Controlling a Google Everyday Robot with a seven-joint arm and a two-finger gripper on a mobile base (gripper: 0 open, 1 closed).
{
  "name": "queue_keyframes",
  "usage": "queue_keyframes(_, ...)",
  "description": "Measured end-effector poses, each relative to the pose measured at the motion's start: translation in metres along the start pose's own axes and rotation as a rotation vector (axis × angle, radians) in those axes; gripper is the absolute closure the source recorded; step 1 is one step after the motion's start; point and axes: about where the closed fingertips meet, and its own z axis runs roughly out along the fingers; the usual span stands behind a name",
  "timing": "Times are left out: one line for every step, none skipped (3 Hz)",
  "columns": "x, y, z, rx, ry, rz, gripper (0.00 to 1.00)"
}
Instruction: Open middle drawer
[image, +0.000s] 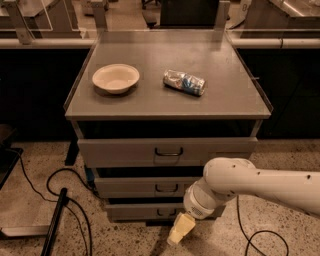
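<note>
Downward the bent arm hangs its gripper below the middle drawer, fingers spread apart.

The gripper hangs low by the floor, with the middle drawer at its 11 o'clock and the handle unblocked. The white arm covers that drawer's right end at 1 o'clock. Black cables lie at 9 o'clock, well apart.
</note>
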Motion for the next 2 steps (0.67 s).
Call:
queue_keyframes(-0.001, -0.002, 0.003, 0.005, -0.013, 0.012, 0.00)
queue_keyframes(-0.005, -0.018, 0.016, 0.043, -0.043, 0.038, 0.00)
